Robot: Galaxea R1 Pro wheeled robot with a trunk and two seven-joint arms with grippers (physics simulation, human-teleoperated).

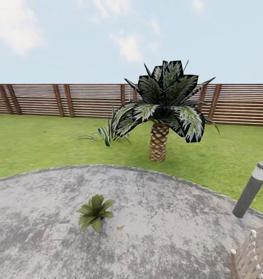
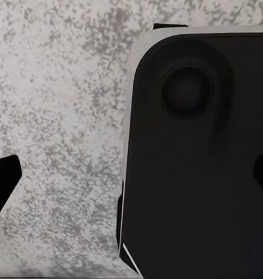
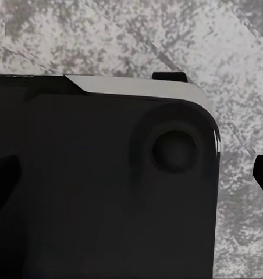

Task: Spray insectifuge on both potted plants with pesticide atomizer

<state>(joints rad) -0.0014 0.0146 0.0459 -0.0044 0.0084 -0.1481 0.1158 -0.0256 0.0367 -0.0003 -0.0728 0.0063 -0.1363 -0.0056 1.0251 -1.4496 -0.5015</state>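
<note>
A pale blue sky with soft white clouds is filling the upper part of the head view. Below it, the green lawn of the garden is stretching back to a brown fence of horizontal wooden slats, which is running across the whole width of the scene.

A round patio of grey mottled stone is taking up the near ground, its curved far edge meeting the grass. A thick-trunked palm with dark, white-streaked fronds is standing on the lawn just beyond that far edge. Beside the palm, farther back on the grass, a spiky striped plant is spreading low.

At the patio's right edge, a slanting grey lamp post with a pale cap and a red dot is rising from the stone. In the near right corner of the patio, part of a woven wicker piece is poking in, possibly a chair, though too little is showing to be sure.

One of the potted plants, a small low rosette of pointed green leaves, is sitting on the patio, left of centre and well apart from the palm; its pot is hidden under the leaves.

In the left wrist view, a dark rounded robot panel is hanging over the mottled stone, and in the right wrist view a similar dark panel is doing the same. Dark finger tips are just peeking in at the edges of both views, so I cannot tell how either gripper's jaws are standing.
</note>
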